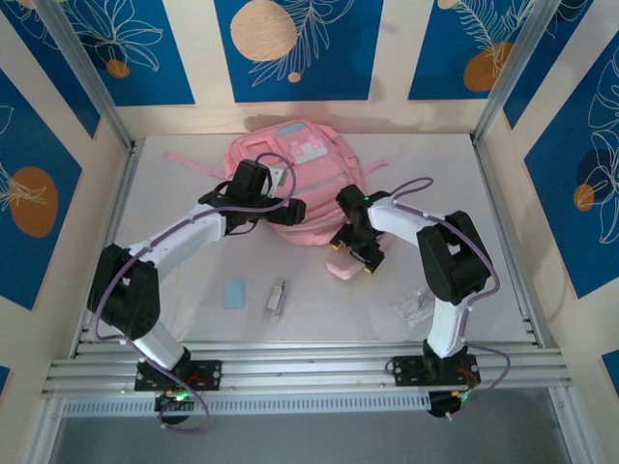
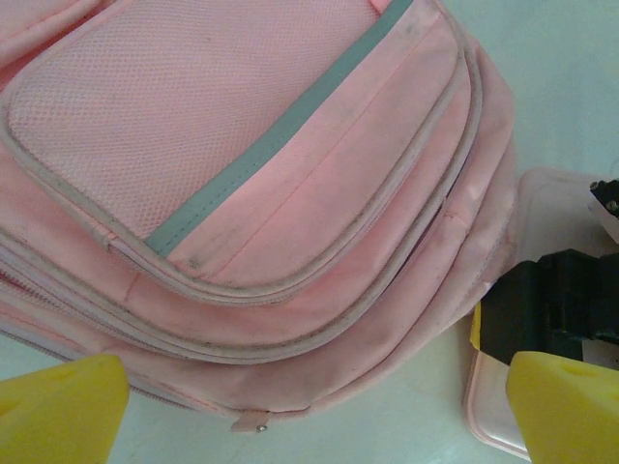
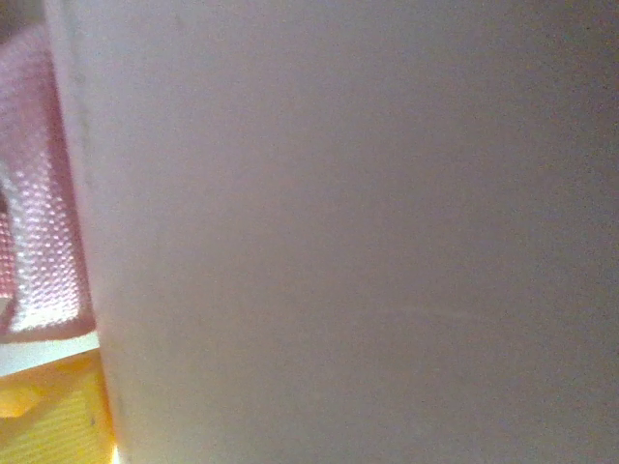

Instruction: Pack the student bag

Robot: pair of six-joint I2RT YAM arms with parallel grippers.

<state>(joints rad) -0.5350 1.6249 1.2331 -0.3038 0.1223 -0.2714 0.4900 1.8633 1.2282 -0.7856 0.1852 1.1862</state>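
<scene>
The student bag (image 1: 290,164) is a soft pink backpack lying flat at the back middle of the white table. Its mesh front pocket and pale blue-grey trim (image 2: 290,193) show in the left wrist view. My left gripper (image 1: 285,213) hovers over the bag's near edge, open wide with nothing between its yellow fingertips (image 2: 58,411). My right gripper (image 1: 353,259) is down on a small flat pink pencil case (image 1: 340,272) lying against the bag's near right edge. The case's pale face (image 3: 368,232) sits close against the right wrist camera, with one yellow finger (image 3: 48,420) beside it. The grip itself is hidden.
A light blue card (image 1: 236,293) and a small silver-grey item (image 1: 278,298) lie near the front left of the table. A clear plastic packet (image 1: 416,307) lies by the right arm. Patterned walls enclose the table, and an aluminium rail (image 1: 309,367) runs along the front.
</scene>
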